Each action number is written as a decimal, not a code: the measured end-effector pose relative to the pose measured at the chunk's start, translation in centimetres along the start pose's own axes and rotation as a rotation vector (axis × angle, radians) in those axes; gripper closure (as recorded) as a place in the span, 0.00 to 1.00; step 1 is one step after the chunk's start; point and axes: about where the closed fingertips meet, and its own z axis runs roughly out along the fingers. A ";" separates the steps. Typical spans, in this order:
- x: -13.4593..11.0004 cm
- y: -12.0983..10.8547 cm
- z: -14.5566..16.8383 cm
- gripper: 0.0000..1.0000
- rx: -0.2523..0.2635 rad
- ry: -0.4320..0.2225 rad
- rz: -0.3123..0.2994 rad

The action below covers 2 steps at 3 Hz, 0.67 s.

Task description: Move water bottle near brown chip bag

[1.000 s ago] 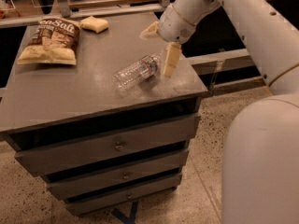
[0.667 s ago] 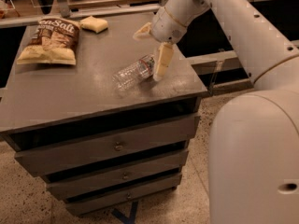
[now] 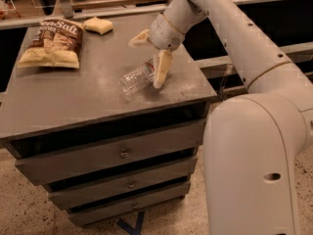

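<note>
Here the gripper hangs low over the table with fingers spread wide, one finger at the 3 o'clock end of the lying water bottle. The brown chip bag lies well apart at 10 o'clock.

Single camera, elevated, looking down on the drawer cabinet at medium range; gripper, fingers spread, at 12 o'clock from centre.

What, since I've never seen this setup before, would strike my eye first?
The big white arm fills the right side, its claw open over the cabinet top. Right by it a clear water bottle lies on its side, while the brown chip bag sits at the far left corner.
</note>
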 end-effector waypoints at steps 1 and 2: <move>-0.2 0.1 0.7 0.00 -0.014 -0.059 -0.050; -0.4 0.4 1.4 0.18 -0.035 -0.091 -0.092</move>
